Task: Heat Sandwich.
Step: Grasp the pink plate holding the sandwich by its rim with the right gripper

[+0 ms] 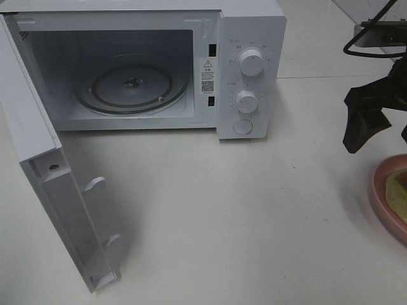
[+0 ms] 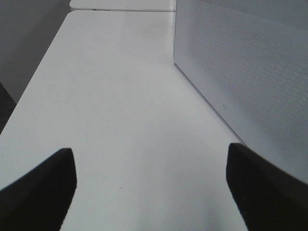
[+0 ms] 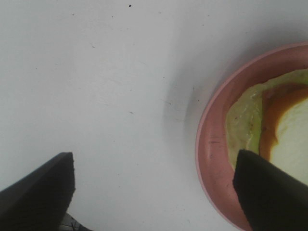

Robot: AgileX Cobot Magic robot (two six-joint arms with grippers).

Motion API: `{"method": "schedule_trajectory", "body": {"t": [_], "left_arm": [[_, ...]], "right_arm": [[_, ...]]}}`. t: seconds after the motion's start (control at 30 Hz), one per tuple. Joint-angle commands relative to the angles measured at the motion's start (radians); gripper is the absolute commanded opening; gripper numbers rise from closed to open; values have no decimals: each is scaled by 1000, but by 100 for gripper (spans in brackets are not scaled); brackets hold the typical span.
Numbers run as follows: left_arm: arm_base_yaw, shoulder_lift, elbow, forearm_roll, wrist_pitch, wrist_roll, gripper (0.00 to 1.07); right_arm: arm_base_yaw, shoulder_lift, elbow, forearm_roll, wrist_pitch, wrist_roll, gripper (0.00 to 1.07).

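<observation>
Left wrist view shows us the left end effector point(image 2: 151, 187) open above the worktop point(image 2: 120, 96), beside the microwave's perforated side wall. From the exterior high camera we see the microwave point(image 1: 210, 38), its door point(image 1: 44, 171) swung open, glass turntable point(image 1: 133, 86) inside, two knobs point(image 1: 251, 62) right of it. Farther right, our right end effector point(image 3: 154, 192) hangs open near the pink plate point(image 3: 211, 144), where the sandwich point(image 3: 293, 130) lies
</observation>
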Motion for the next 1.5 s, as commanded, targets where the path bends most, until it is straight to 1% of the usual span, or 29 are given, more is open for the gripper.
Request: {"method": "schedule_trajectory", "body": {"t": [0.03,0.33,0.53,0.6,0.63,0.8,0.83,0.93,1.0,1.2,1.5], "left_arm": [[-5,-18,3,2,-16,-8,81],[-5,-18,3,2,-16,-8,81],[-5,-18,3,2,-16,-8,81],[-5,-18,3,2,-16,-8,81],[-5,-18,3,2,-16,-8,81],[-5,-18,3,2,-16,-8,81],[-5,-18,3,2,-16,-8,81],[-5,-18,3,2,-16,-8,81],[-5,-18,3,2,-16,-8,81],[-5,-18,3,2,-16,-8,81],[-5,-18,3,2,-16,-8,81]], "right_arm": [[-14,-11,-3,-1,-9,6,85],[-14,4,-3,-56,-36,90,80],[-14,64,1,-73,-35,157,76],[-14,70,24,-82,-45,159,76],[-14,70,54,-82,-71,159,76],[-14,70,95,-76,-104,158,76],[-14,70,123,-76,-130,155,76],[-14,70,152,-82,-182,142,76],[-15,70,155,-82,-186,137,76],[-63,70,174,-50,-211,94,76],[-72,79,184,-52,-240,75,76]]}}
